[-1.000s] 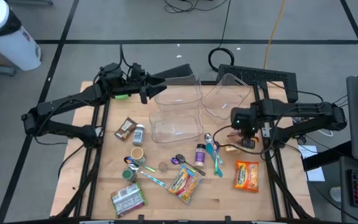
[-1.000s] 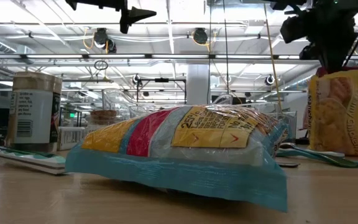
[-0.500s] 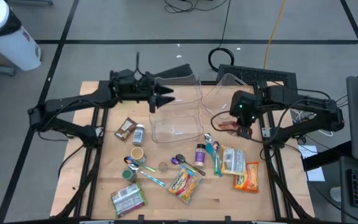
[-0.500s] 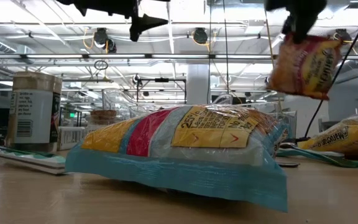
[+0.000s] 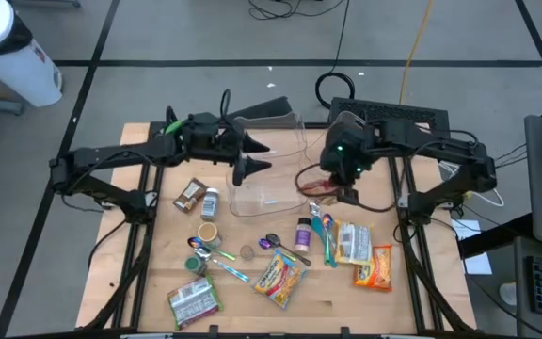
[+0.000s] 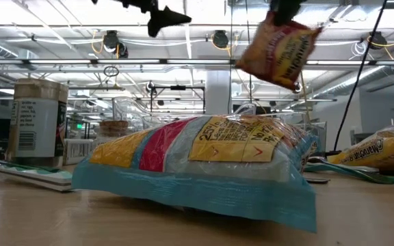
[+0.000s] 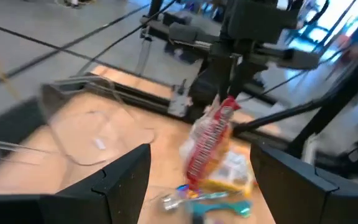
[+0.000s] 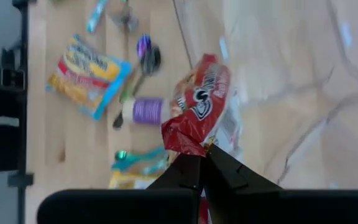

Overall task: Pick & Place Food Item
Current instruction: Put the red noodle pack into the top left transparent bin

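The packet (image 8: 199, 109), red and orange, hangs in the air by its top seam, clear of the table (image 5: 243, 311), so it dangles freely below the fingers instead of dragging across the clutter. The right gripper (image 8: 202, 157) has it pinched, jaws closed tight on that crimped edge; the packet's body swings out beyond the fingertips. From above it is just beside the right edge of the near clear bin (image 5: 266, 196), between that bin and a 2nd clear bin (image 5: 346, 141) behind, and above the purple jar (image 5: 303, 230) and spoons (image 5: 322, 226). That position suggests it is being carried toward a bin for dropping, though which of the 2 cannot be told.

The left gripper (image 7: 201, 180) hovers over the near bin's far edge, jaws spread wide and holding nothing, its camera facing the hanging packet. It is moving down and toward the packet.

Other packets, including a soup packet (image 5: 373, 266), lie on the table below.
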`<action>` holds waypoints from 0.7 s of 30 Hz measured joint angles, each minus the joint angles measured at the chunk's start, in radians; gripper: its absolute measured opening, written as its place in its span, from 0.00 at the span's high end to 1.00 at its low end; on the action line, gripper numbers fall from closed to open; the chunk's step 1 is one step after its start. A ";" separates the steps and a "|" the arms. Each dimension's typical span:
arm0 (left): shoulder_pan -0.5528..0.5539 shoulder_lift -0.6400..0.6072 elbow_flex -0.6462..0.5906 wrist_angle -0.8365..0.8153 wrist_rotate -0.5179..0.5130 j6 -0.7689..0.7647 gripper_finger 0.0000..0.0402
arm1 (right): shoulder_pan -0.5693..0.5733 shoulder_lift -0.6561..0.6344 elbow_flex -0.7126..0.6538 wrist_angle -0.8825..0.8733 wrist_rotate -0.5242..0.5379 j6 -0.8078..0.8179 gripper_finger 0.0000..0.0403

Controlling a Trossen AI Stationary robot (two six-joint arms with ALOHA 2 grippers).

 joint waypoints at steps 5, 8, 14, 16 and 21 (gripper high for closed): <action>-0.022 0.014 0.130 -0.194 -0.064 0.102 0.29 | -0.006 0.046 0.043 0.121 -0.048 -0.035 1.00; -0.030 0.027 0.182 -0.206 -0.059 0.121 0.29 | -0.009 0.058 0.051 0.217 -0.090 -0.019 1.00; -0.047 0.088 0.229 -0.272 -0.052 0.141 0.29 | -0.008 0.059 0.052 0.398 -0.102 0.038 1.00; -0.055 0.107 0.234 -0.266 -0.033 0.141 0.29 | -0.008 0.059 0.052 0.431 -0.101 0.053 1.00; -0.079 0.142 0.234 -0.266 -0.002 0.131 0.29 | -0.008 0.058 0.052 0.467 -0.101 0.072 1.00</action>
